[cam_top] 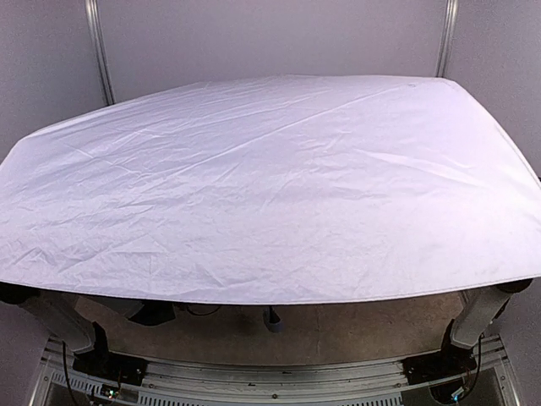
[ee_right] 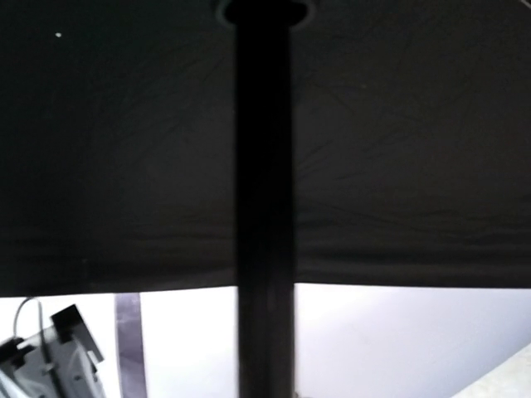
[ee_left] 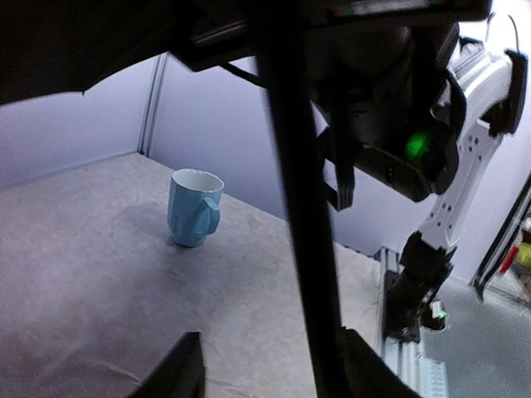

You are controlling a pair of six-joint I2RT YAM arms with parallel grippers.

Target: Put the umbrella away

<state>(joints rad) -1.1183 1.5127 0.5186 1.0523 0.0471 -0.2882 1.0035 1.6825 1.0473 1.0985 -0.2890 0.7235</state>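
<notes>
The umbrella (cam_top: 270, 186) is open, and its pale lavender canopy hides most of the table and both grippers in the top view. Its thin black shaft (ee_left: 299, 207) runs up through the left wrist view. My left gripper (ee_left: 270, 369) is open, with the shaft next to its right finger (ee_left: 365, 369). My right gripper (ee_left: 365, 91) sits higher on the shaft under the canopy and appears shut on it. The right wrist view shows the shaft (ee_right: 265, 207) dead centre against the black underside (ee_right: 398, 141), with no fingers visible. The handle shows just below the canopy's near edge in the top view.
A light-blue cup (ee_left: 194, 207) stands upright on the grey table (ee_left: 83, 274), beyond the left gripper. The right arm's white link (ee_left: 465, 166) and the base rail (ee_left: 415, 365) are to the right. Both arm bases (cam_top: 59, 321) (cam_top: 473, 317) show under the canopy's near edge.
</notes>
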